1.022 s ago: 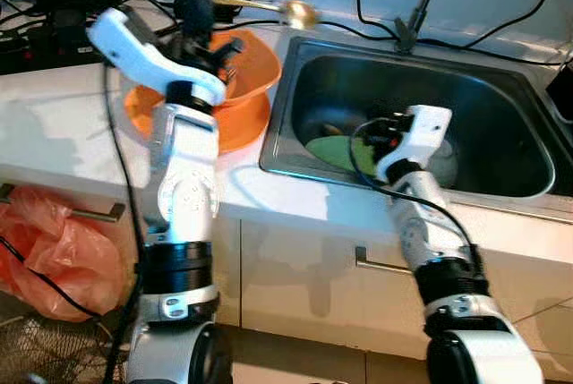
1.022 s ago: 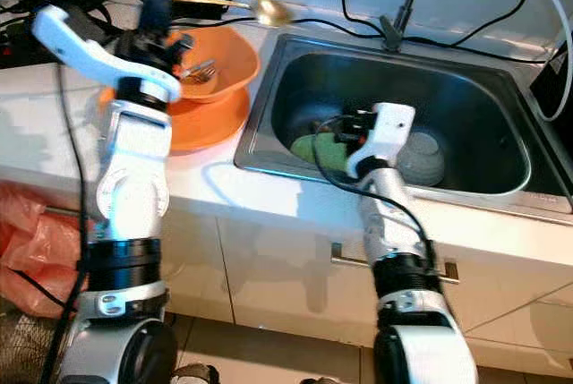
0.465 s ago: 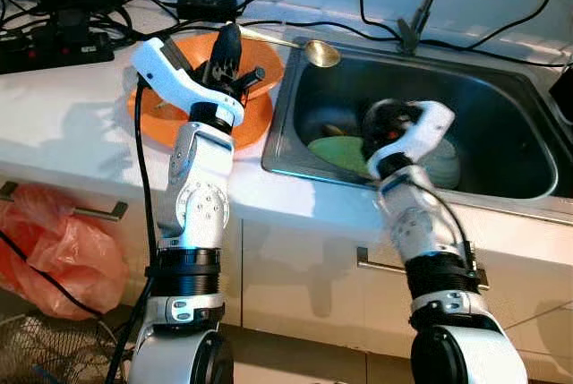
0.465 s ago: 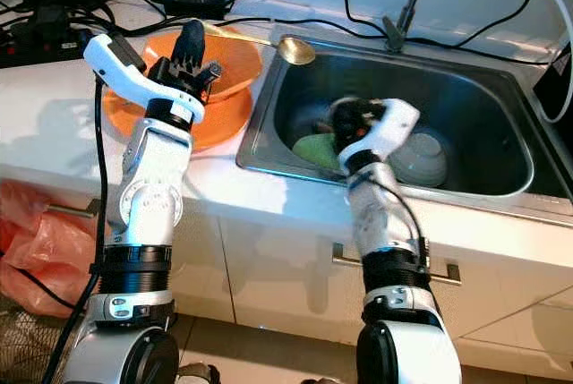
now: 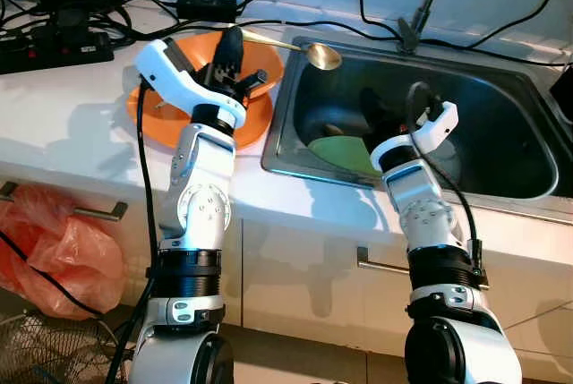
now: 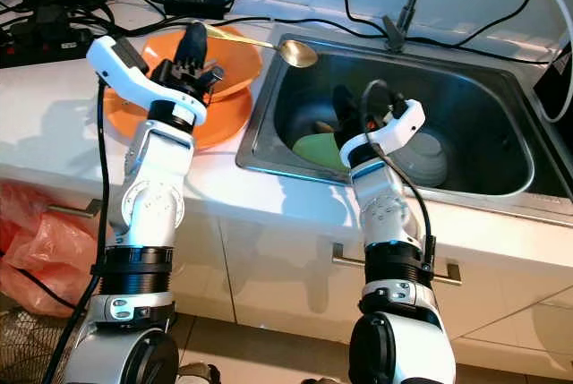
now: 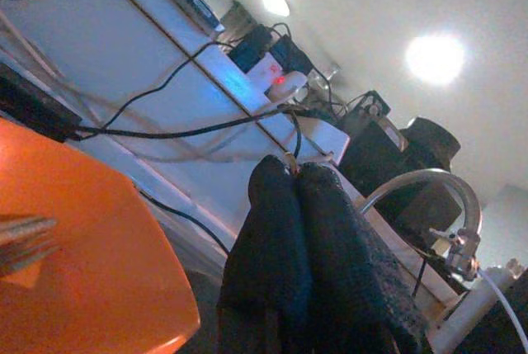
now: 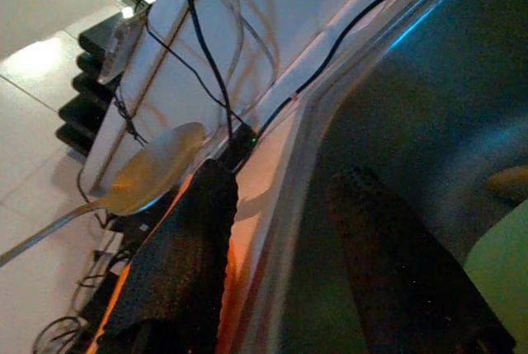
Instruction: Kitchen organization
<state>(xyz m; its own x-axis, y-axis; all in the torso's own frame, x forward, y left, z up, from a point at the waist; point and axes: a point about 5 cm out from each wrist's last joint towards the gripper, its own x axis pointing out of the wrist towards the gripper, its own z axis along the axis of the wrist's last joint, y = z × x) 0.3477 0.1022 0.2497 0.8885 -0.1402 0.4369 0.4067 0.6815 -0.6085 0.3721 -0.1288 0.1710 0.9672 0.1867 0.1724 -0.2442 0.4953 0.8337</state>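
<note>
A gold spoon (image 5: 324,55) hangs over the sink's back left corner, its long handle running back to my left gripper (image 5: 231,42). That gripper is shut on the handle's end, above an orange bowl (image 5: 265,64) stacked on an orange plate (image 5: 152,117). A fork (image 7: 25,237) lies in the bowl. My right gripper (image 5: 376,117) is above the steel sink (image 5: 501,189), open, with nothing between its fingers (image 8: 177,263). It hovers over a green plate (image 5: 345,153), beside an upturned grey bowl (image 6: 423,157). The spoon (image 8: 157,168) also shows past the right gripper's fingers.
A tap (image 5: 423,4) rises behind the sink. Black cables and a power strip (image 5: 54,44) crowd the back of the white counter (image 5: 63,124). A red plastic bag (image 5: 54,254) hangs by the cabinet handle (image 5: 89,214) below.
My left gripper has carried the spoon rightward, so its bowl now hangs over the sink's corner. My right wrist has turned above the sink, and its fingers now point level and back.
</note>
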